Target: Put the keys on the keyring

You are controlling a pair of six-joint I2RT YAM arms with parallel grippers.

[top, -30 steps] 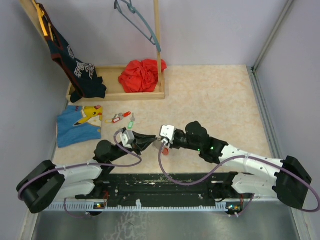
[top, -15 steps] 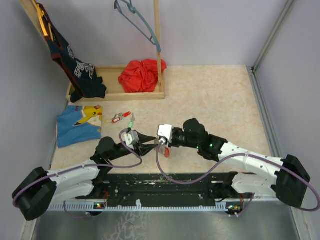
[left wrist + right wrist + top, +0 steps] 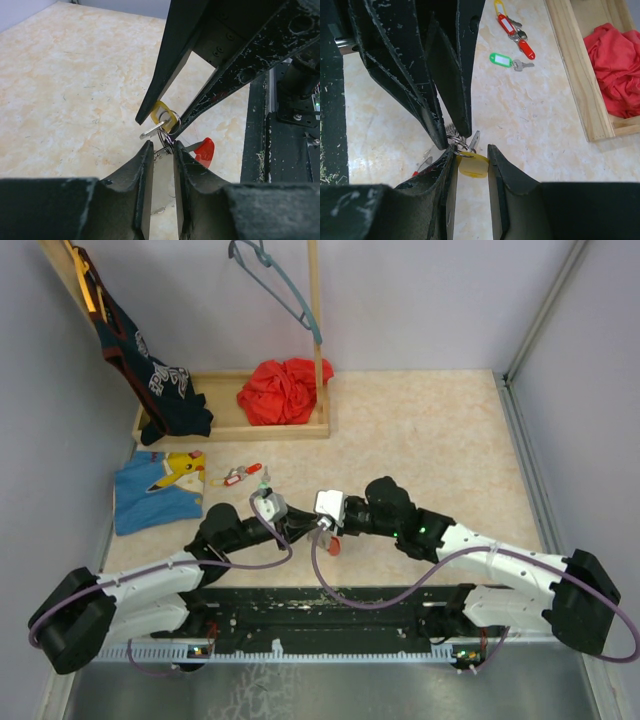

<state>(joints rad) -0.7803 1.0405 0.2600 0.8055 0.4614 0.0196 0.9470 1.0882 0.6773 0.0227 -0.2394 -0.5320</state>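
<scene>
Meeting tip to tip
The right claw (image 3: pixel 471 152) squeezes the yellow key (image 3: pixel 472 166), its silver end toward the left claw (image 3: pixel 162 146), which pinches the shiny keyring (image 3: pixel 164 131).

The bench (image 3: pixel 420 430) was cream with pale orange marbling. The left pincer (image 3: pixel 162 147) and right pincer (image 3: pixel 470 150) were black, flecked white. The yellow-tagged key (image 3: pixel 472 166) hung apart from the green-tagged key (image 3: pixel 502 61) and red-tagged keys (image 3: pixel 512 32). The folded cloth (image 3: pixel 140 502) was blue with a yellow cartoon print, and the bundled cloth (image 3: pixel 283 390) was red.
</scene>
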